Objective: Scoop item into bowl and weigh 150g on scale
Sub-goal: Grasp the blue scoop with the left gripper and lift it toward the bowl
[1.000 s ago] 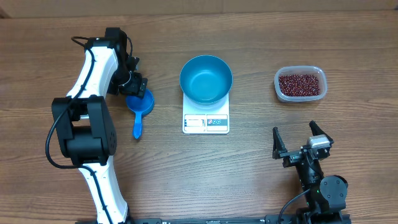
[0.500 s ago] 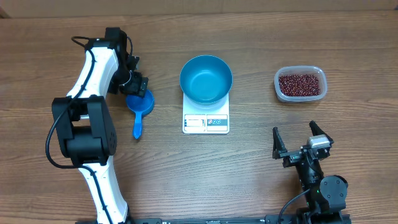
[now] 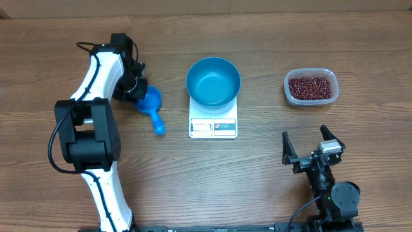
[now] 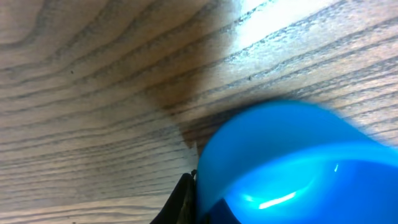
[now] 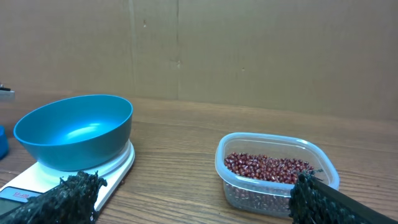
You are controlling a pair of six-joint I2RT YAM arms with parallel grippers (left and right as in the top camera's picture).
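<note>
Since the earlier frame the scoop (image 3: 152, 106) has swung: its handle, which lay toward 6 o'clock, now points to about 5 o'clock, and its cup sits tight against the left gripper (image 3: 136, 90). That gripper has gone from wide to closed. In the left wrist view the blue cup wall presses right against a dark finger (image 4: 183, 199), so it looks pinched at the rim, though the contact itself is blurred.

From this gripper, everything the task needs lies toward 3 o'clock in the overhead view. Nearest is the scale (image 3: 213, 127), its display edge at 6 o'clock, with the bowl (image 3: 213, 81) standing on it and bare inside. Well beyond that, on the same line, the beans (image 3: 311, 87) lie heaped in the clear tub (image 3: 288, 90), untouched.

The coming move probably turns on that reach: the scoop must travel past the bowl to the tub, with its long axis turned so the cup leads. The right gripper (image 3: 312, 143) is nearer the tub, which lies at its 12 o'clock, but its jaws stand wide and hold nothing.
</note>
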